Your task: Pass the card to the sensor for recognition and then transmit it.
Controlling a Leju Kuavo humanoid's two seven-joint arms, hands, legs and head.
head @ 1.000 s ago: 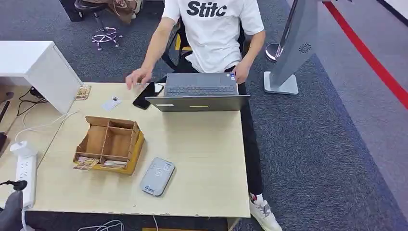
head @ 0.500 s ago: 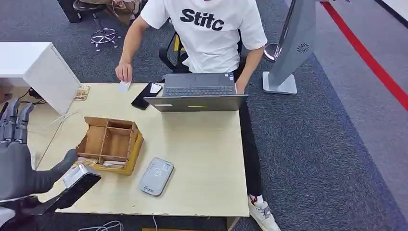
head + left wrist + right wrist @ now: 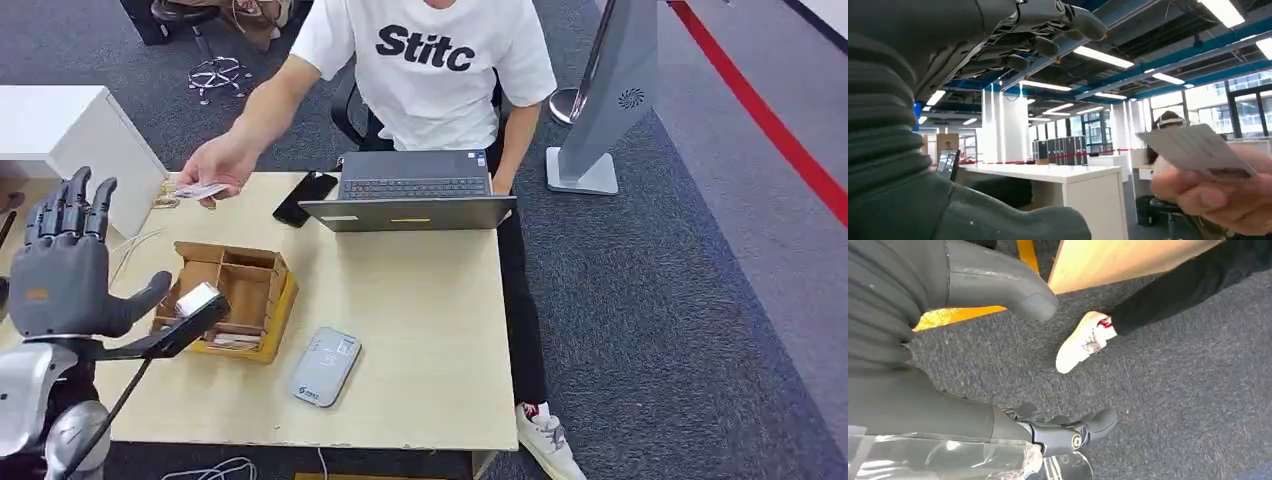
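I see the card [image 3: 200, 189] in the person's hand [image 3: 215, 165], at 11 o'clock over the counter [image 3: 420, 330]. My left hand [image 3: 65, 265] has fingers spread, holding nothing. I judge the card thin, light, stiff, slippery: pinch its free edge.

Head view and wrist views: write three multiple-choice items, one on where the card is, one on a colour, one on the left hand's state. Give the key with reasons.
1. Where is the card?
A. in the person's hand
B. on the reader
C. in the wooden box

2. What colour is the card reader on the table?
A. red
B. grey
C. green

3. The robot's left hand is:
A. gripping the card
B. open, fingers apart
C. pressing the laptop

Key: 1 A, the person holds it out above the table's far corner. 2 B, its casing is grey. 3 B, the fingers are spread and hold nothing.
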